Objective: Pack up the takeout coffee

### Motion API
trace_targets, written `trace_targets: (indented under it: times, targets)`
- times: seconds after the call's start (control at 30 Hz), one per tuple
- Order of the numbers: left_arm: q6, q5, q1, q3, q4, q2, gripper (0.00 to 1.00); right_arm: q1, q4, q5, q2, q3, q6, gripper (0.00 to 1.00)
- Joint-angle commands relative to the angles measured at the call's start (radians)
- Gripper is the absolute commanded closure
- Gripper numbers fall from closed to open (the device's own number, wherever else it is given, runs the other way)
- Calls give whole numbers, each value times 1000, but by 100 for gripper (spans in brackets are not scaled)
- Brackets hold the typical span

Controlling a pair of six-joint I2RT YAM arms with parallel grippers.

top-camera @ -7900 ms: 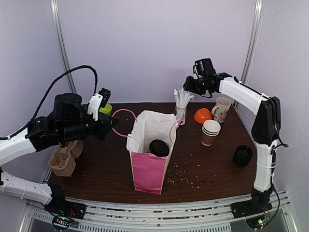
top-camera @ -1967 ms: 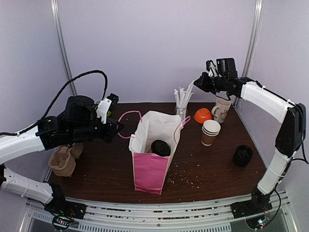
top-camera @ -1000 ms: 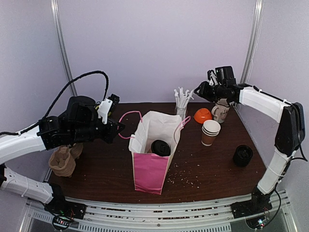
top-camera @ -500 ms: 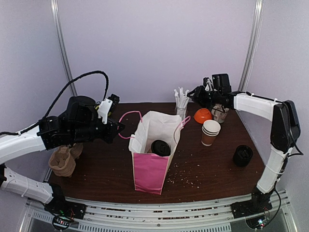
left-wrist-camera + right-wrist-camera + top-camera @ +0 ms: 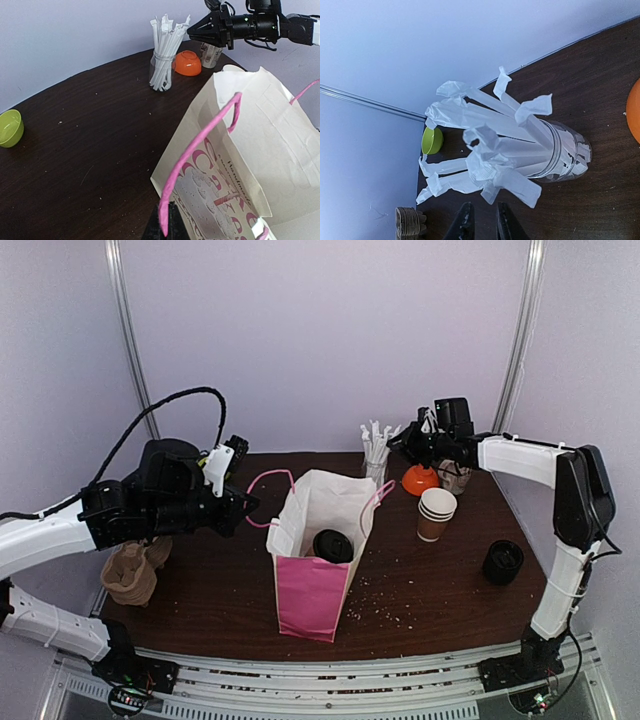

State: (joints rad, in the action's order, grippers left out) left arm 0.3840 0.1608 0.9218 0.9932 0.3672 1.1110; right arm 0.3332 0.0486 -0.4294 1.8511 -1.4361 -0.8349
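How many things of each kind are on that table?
Bowls: 2, orange bowl and green bowl
Paper bag: 1
Takeout coffee inside the bag: 1
Stack of paper cups: 1
Mug: 1
Jar of straws: 1
Cardboard cup carrier: 1
Black round item: 1
Total: 9

Pink-and-cream bag (image 5: 310, 590), black coffee lid (image 5: 330, 545), orange bowl (image 5: 420, 479), lime-green bowl (image 5: 10, 128), white straws (image 5: 495, 150), dark brown table (image 5: 430, 590).

the top camera overlooked the whole table (image 5: 200, 585); both wrist cameras faced the straw jar (image 5: 162, 70) (image 5: 560, 155), the right closer.
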Motion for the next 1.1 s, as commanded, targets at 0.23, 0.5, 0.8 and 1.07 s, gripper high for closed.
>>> trace_targets:
  times: [0.23, 0.5, 0.8, 1.07]
  targets:
    - [-2, 2, -6, 12, -42, 9, 100, -5, 34, -10, 31, -53, -20, 92]
    - [-3, 3, -5, 12, -42, 7, 100, -5, 26, 1, -8, -45, -9, 100]
    - [-2, 5, -6, 13, -43, 4, 100, -5, -100, 48, -144, -79, 88, 100]
    - [0, 5, -6, 17, -48, 5, 100, -5, -208, 1, -219, -181, 155, 100]
